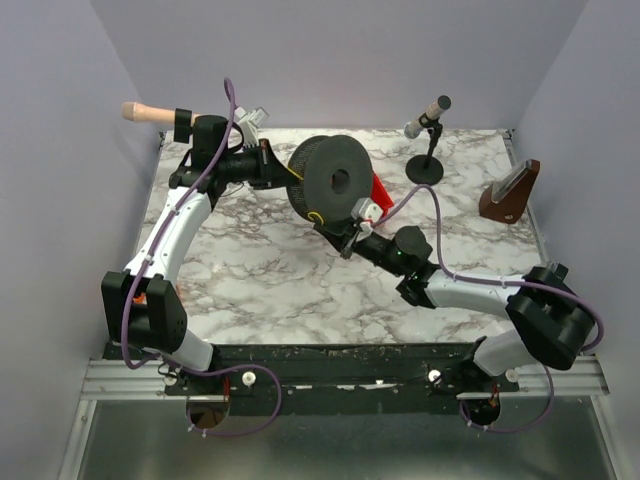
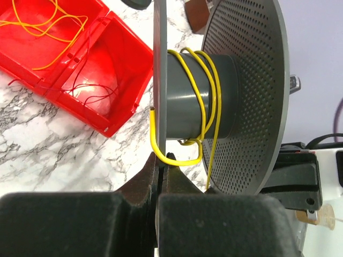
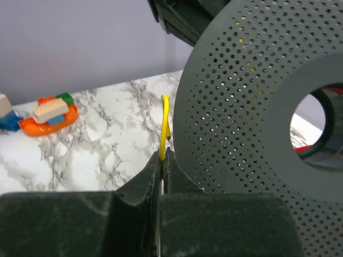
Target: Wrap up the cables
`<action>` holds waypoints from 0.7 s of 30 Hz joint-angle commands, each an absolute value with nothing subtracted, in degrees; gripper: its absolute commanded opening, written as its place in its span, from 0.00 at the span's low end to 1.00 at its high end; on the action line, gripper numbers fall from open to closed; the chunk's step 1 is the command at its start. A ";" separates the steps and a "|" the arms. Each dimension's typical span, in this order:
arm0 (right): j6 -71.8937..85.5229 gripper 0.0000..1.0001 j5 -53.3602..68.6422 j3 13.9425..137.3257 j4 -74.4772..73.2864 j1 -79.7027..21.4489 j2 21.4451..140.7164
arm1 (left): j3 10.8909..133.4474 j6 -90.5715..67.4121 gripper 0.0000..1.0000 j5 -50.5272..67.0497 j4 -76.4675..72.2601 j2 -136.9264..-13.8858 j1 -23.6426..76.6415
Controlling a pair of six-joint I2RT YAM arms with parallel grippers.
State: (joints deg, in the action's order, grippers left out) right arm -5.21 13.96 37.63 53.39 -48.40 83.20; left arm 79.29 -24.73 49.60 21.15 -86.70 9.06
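Observation:
A dark grey perforated spool (image 1: 330, 180) is held on edge above the middle of the table. My left gripper (image 1: 272, 166) is shut on the thin edge of its left flange (image 2: 159, 80), the fingertips (image 2: 159, 170) pinching it. A yellow cable (image 2: 206, 91) loops a few times round the spool's hub, and a thicker yellow loop (image 2: 177, 158) hangs just above the left fingers. My right gripper (image 1: 346, 238), below the spool, is shut on a yellow cable end (image 3: 165, 123) that sticks up from its tips (image 3: 163, 156) beside the flange (image 3: 252, 134).
A red two-part bin (image 2: 107, 64) holding loose yellow cables (image 2: 43, 24) lies behind the spool. A microphone stand (image 1: 430, 140) and a brown wooden block (image 1: 510, 195) stand at the back right. An orange toy boat (image 3: 48, 115) sits near the wall.

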 commanded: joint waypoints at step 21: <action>47.35 0.08 -18.36 31.63 57.50 -42.46 83.23 | 69.35 -39.71 0.00 47.38 -9.03 -83.23 7.82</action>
